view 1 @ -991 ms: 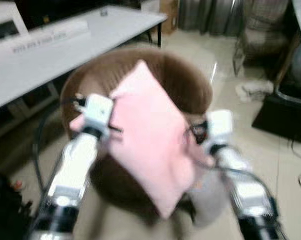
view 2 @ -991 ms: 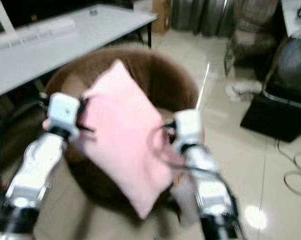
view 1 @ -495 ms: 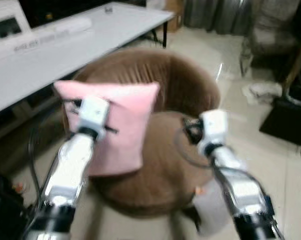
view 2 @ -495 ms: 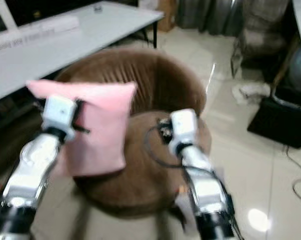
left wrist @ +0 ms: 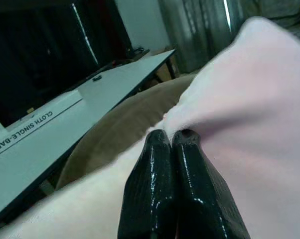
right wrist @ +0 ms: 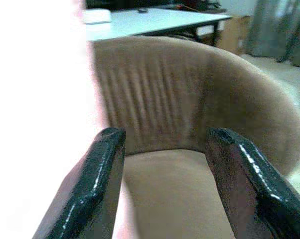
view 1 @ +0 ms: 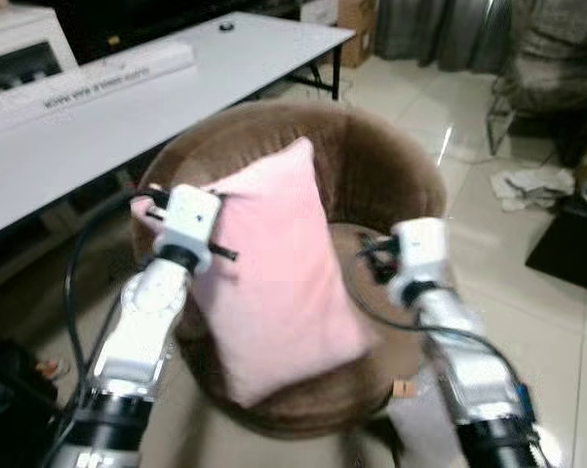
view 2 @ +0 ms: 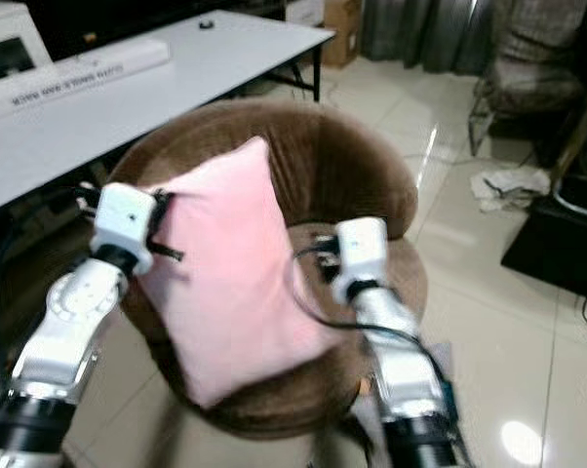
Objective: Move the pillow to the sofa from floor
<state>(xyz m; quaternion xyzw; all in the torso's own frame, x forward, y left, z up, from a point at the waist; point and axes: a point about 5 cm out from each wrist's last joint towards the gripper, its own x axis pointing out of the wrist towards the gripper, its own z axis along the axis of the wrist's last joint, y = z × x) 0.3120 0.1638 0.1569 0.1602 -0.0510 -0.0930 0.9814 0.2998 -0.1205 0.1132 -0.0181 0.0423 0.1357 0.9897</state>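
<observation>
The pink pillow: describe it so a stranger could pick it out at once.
Start at the long white table and find the round brown sofa chair beside it. The pink pillow hangs tilted over its seat, pinched at one edge by the left pincer. It is the sole pink, soft square there.

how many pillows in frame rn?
1. One pink pillow, pinched at its edge by the left end effector, hanging tilted over the brown round chair. The right end effector is open beside it, holding nothing. Others could be hidden behind the pillow.
</observation>
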